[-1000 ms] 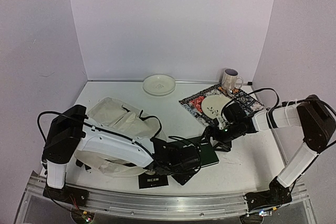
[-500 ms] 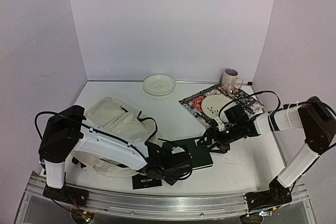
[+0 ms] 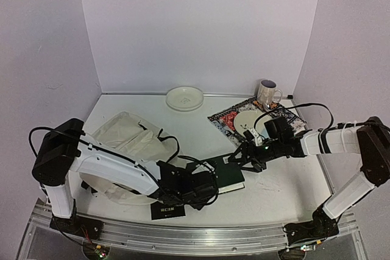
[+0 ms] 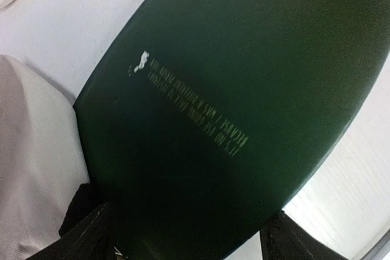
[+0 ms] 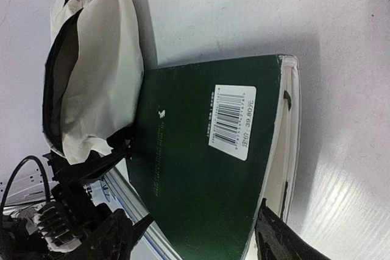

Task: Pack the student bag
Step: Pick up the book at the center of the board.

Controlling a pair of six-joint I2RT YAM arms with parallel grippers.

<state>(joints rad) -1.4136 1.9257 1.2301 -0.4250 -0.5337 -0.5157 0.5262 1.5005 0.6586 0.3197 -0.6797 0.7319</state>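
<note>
The student bag [image 3: 125, 135] is a cream fabric backpack lying at the left, its black-zippered mouth open toward the front edge. A dark green book [image 3: 228, 173] with a white barcode sticker [image 5: 231, 120] lies just right of it. My left gripper [image 3: 204, 188] has its jaws spread wide across the book's near-left end. In the left wrist view the cover [image 4: 231, 108] fills the span between both fingers [image 4: 91, 235], and they meet its edges. My right gripper [image 3: 239, 159] straddles the book's right end [image 5: 192, 217]. It is open, with a slim gap at one finger [image 5: 109, 235].
A patterned placemat [image 3: 226, 120] at the back right carries a white plate [image 3: 250, 121], and a mug [image 3: 267, 93] stands behind it. A white dish [image 3: 184, 97] sits by the back wall. A black card [image 3: 167, 210] lies at the front edge.
The left arm has drawn back to the left and the book has shifted left with it. The right gripper has stayed in about the same place, over the book's right end.
</note>
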